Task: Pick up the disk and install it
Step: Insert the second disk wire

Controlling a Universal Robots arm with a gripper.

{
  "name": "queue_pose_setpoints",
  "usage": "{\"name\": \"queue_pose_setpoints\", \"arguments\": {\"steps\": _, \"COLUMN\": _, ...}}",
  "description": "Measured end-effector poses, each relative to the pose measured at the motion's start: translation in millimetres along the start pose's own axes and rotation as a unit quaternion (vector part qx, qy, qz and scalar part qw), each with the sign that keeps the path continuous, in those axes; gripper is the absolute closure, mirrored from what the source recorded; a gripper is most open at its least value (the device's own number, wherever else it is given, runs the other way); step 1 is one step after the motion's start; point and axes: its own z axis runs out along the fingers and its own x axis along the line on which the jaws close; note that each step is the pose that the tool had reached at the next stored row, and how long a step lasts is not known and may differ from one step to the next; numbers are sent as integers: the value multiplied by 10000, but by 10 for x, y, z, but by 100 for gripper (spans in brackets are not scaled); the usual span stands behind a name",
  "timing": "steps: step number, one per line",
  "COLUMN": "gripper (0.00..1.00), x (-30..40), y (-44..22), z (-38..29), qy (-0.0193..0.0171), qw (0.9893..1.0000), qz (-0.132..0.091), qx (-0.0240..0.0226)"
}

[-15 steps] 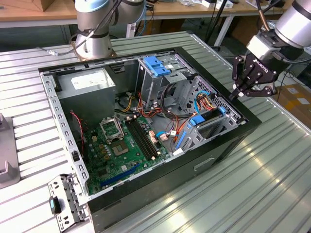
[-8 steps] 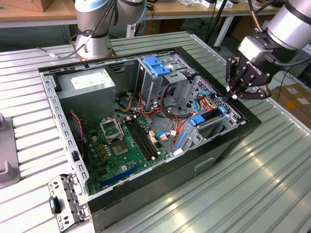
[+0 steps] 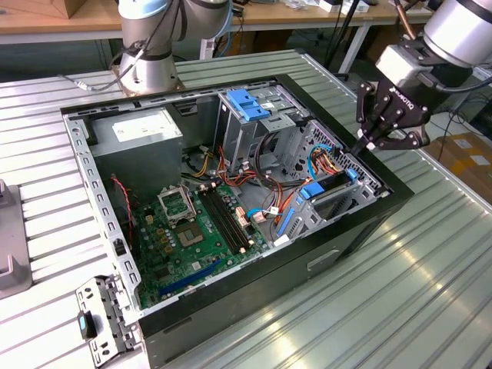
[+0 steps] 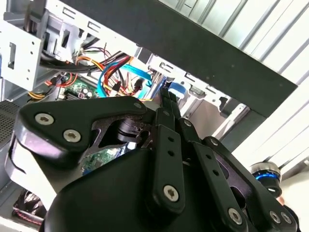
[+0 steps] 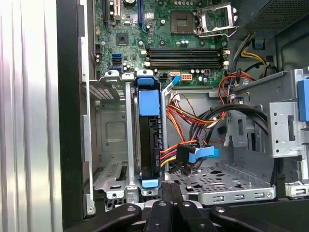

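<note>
Black gripper (image 5: 170, 193) linkage sits closest to me in both wrist views; the fingers (image 4: 166, 104) are drawn together into a narrow point, holding nothing. I see the gripper hovering just above the near end of the disk (image 5: 147, 140), at most barely touching its blue end tab.

I read the disk as seated on edge in its bay, in the computer case (image 3: 361, 231) corner towards the exterior view's right, just inside the case's black side wall. Its blue carrier frame shows at both ends and as a panel on the top edge.

Bundled orange, red and black cables (image 5: 193, 125) crowd one side of the disk. A grey metal bay rail (image 5: 129, 140) runs close along the other.

Above the case rim I see open air. The case lies on a ribbed metal table (image 3: 400, 300).
</note>
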Motion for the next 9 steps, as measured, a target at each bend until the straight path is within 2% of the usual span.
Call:
{"name": "queue_pose_setpoints", "arguments": {"steps": 3, "gripper": 90, "x": -22, "y": 24, "z": -100, "qy": -2, "qw": 10000, "qz": -1, "qx": 6}}
{"name": "queue_pose_setpoints", "arguments": {"steps": 5, "gripper": 90, "x": -28, "y": 53, "z": -100, "qy": -1, "qw": 10000, "qz": -1, "qx": 9}}
{"name": "queue_pose_setpoints", "arguments": {"steps": 9, "gripper": 90, "x": -28, "y": 57, "z": -100, "qy": -1, "qw": 10000, "qz": -1, "qx": 9}}
